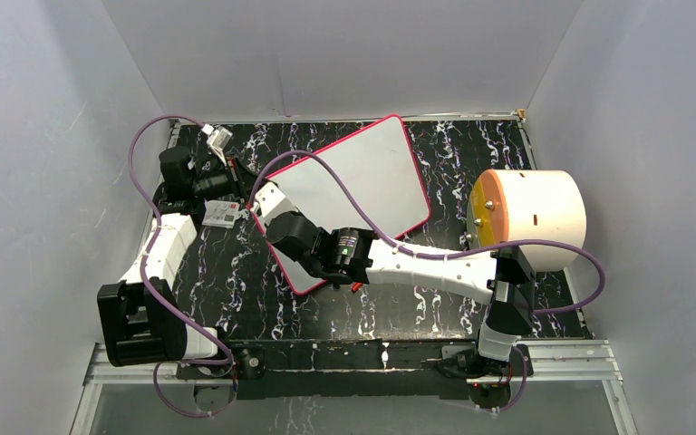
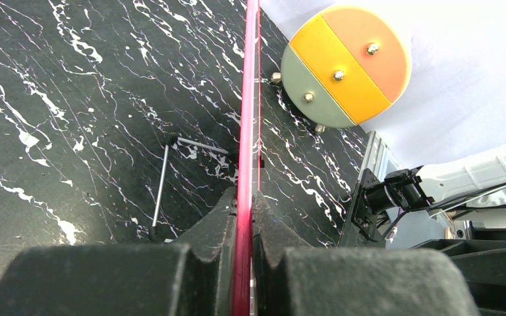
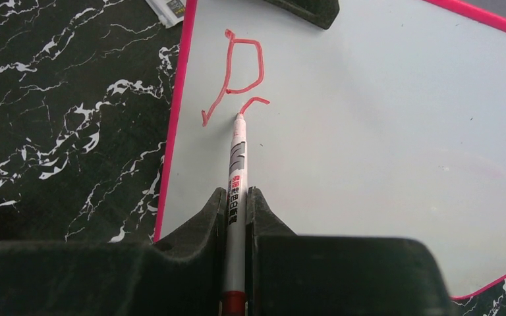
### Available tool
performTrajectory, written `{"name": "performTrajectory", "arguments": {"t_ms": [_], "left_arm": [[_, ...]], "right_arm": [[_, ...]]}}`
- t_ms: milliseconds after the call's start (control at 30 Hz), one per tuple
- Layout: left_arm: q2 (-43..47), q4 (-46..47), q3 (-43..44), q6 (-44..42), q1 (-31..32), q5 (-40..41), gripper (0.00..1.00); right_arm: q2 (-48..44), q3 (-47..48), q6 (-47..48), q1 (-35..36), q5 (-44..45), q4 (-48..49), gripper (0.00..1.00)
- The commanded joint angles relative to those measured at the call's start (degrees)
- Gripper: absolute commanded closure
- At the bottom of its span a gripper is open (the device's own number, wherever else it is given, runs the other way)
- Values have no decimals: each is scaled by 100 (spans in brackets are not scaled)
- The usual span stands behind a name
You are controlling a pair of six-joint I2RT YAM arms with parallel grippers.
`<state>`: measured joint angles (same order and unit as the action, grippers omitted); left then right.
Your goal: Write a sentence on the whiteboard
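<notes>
The whiteboard, white with a pink-red frame, is held slanted above the black marbled table. My left gripper is shut on its pink edge at the board's left corner. My right gripper is shut on a white marker, whose tip touches the whiteboard close to its left edge. Of the sentence, a red "P" and a short hooked stroke beside it show. In the top view the right gripper hovers over the board's lower left part.
A white drum with an orange and yellow face stands at the right, also seen as a round face. A small printed card lies left of the board. A thin metal rod lies on the table. White walls enclose the table.
</notes>
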<state>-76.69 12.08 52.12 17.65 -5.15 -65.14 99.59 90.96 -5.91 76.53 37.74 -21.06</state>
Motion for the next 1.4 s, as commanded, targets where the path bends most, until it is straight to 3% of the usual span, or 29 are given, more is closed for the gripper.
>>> {"name": "performTrajectory", "arguments": {"t_ms": [0,567,1367], "left_arm": [[-136,-162,-114,-363,-65,606,100],[-160,-162,-106,-359,-64,587,100],[-163,-127,-117,-319,-70,546,100]], "right_arm": [[68,186,-121,-26,-30,-255,100],[-94,-35,-257,-29,616,-148,100],[-48,-147,-13,-25,698,622,100]]}}
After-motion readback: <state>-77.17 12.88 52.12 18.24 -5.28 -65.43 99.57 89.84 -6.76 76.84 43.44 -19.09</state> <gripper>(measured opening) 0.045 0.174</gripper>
